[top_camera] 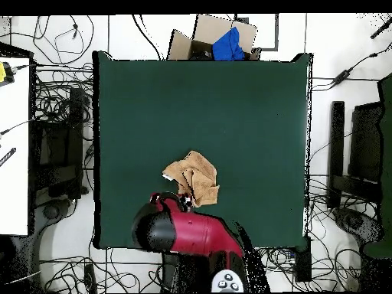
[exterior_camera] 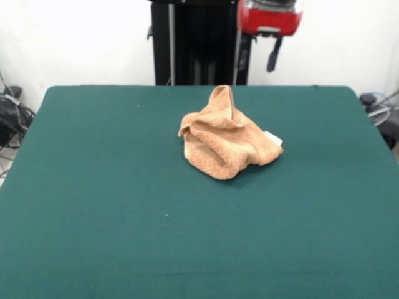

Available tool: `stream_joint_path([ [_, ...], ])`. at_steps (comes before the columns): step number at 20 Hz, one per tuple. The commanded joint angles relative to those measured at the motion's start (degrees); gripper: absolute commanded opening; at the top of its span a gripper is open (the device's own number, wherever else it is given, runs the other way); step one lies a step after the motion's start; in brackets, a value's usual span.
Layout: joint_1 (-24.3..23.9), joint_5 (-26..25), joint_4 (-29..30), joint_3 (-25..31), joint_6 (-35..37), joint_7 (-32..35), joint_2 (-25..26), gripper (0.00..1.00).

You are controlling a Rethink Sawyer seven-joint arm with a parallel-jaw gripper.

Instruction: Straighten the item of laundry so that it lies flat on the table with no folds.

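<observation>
Arm [top_camera: 187, 233] is reaching out from the pedestal [exterior_camera: 199, 43] over the table's robot-side edge, its red and black body lying low across that edge in the overhead view, head end pointing toward the towel. In the front view only the red housing [exterior_camera: 269, 17] is showing at the top, with a dark gripper [exterior_camera: 274, 55] hanging below it, raised above the table and clear of the cloth; cannot tell whether it is spread or closed. Towel [exterior_camera: 225, 137] is sitting bunched in a crumpled heap on the green table [exterior_camera: 93, 205], somewhat toward the robot's side of centre, one corner peaking upward, folds overlapping. A small white tag [exterior_camera: 273, 137] is poking out at the heap's edge; no writing readable on it. Cardboard box [top_camera: 200, 42] with something blue inside is sitting on the floor beyond the table's far edge.
</observation>
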Motion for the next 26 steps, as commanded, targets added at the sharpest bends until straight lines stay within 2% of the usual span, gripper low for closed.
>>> stream_joint_path([
  [1,-1.6,-2.1,-0.4,0.6,-4.0,9.0,7.3,1.00],
  [14,-4.8,-4.1,-2.0,1.7,-6.4,7.3,12.7,1.00],
  [26,-6.7,-6.1,-2.5,1.9,-7.4,7.2,13.6,1.00],
])
